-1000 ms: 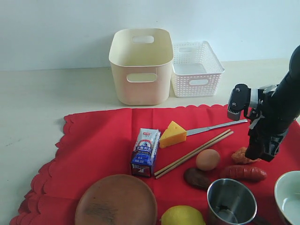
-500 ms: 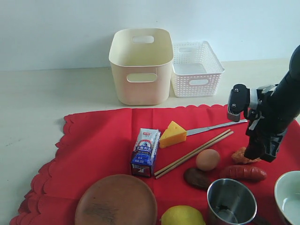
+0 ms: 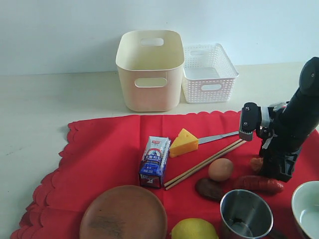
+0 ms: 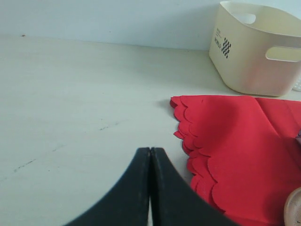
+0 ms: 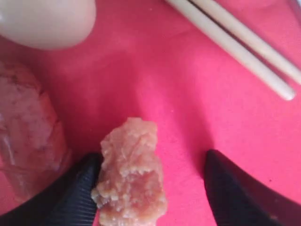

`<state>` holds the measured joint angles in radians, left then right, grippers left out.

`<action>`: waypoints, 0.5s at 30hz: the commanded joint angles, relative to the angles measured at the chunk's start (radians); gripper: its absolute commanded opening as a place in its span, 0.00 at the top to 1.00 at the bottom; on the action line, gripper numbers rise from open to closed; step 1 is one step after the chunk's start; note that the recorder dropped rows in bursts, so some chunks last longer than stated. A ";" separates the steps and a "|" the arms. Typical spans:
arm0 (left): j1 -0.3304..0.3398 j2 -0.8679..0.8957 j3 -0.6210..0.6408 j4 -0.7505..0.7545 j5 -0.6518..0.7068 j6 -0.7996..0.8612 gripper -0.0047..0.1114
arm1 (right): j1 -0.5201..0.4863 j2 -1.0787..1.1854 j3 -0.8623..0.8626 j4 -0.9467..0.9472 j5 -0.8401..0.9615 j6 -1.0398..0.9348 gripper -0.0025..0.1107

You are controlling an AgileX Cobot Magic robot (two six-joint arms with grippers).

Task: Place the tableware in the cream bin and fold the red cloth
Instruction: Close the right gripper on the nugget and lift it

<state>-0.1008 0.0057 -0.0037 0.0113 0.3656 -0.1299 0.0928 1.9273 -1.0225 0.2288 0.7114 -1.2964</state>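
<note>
Looking first at the exterior view, the right end effector (image 3: 273, 172) stands lower and a little more to the left than one second ago. It now hides most of the orange food piece (image 3: 255, 163), which was plainly visible before. Nothing else has moved. The chopsticks (image 3: 204, 163), the knife (image 3: 219, 137), the wooden plate (image 3: 123, 213), the steel cup (image 3: 245, 215), the bowl (image 3: 306, 206) and the dark spoon (image 3: 209, 189) all lie on the red cloth (image 3: 109, 149), which is spread flat. The cream bin (image 3: 149, 69) stands behind the cloth on the tabletop (image 3: 40, 109).

In the left wrist view, the left end effector (image 4: 150, 155) is fully closed with nothing in it. It is over bare tabletop, just beside the scalloped edge of the cloth.

In the right wrist view, the right end effector (image 5: 153, 188) is spread wide with the food piece between its fingers (image 5: 70, 197). One finger is against the piece and the other is clearly apart from it, so the piece is not gripped. The chopsticks, the egg (image 5: 47, 19) and the sausage (image 5: 28, 141) lie near.
</note>
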 commanded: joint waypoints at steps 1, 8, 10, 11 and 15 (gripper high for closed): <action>0.003 -0.006 0.004 0.002 -0.008 -0.001 0.96 | 0.001 0.006 -0.006 -0.010 -0.010 -0.014 0.52; 0.003 -0.006 0.004 0.002 -0.008 -0.001 0.96 | 0.001 -0.012 -0.018 -0.007 -0.030 0.014 0.96; 0.003 -0.006 0.004 0.002 -0.008 -0.001 0.96 | 0.001 -0.037 -0.031 0.007 -0.028 0.053 0.97; 0.003 -0.006 0.004 0.002 -0.008 -0.001 0.96 | 0.001 -0.053 -0.039 0.006 -0.027 0.073 0.97; 0.003 -0.006 0.004 0.002 -0.008 -0.001 0.96 | 0.001 -0.103 -0.044 0.013 -0.044 0.098 0.97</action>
<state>-0.1008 0.0057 -0.0037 0.0113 0.3656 -0.1299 0.0928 1.8513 -1.0600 0.2288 0.6764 -1.2080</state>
